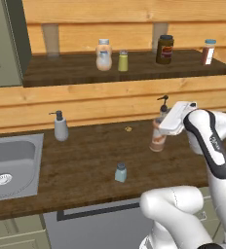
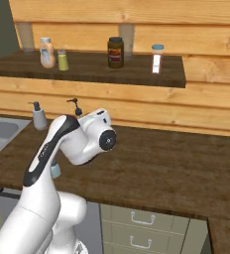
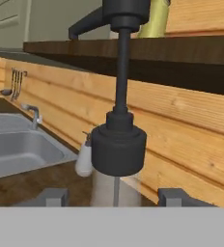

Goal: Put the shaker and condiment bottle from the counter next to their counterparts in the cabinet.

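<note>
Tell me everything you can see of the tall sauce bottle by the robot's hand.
The condiment bottle stands upright on the counter, near the back wall. Its clear body shows orange-brown sauce and a pale label. A dark collar and thin stem carry a dark pump-style nozzle that points sideways. The gripper straddles the body just under the collar, a finger on each side; whether the fingers press on it is unclear.

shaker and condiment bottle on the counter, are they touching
Apart. In the left base view the shaker stands alone near the counter's front edge, with bare wood between it and the condiment bottle further back at the gripper.
</note>
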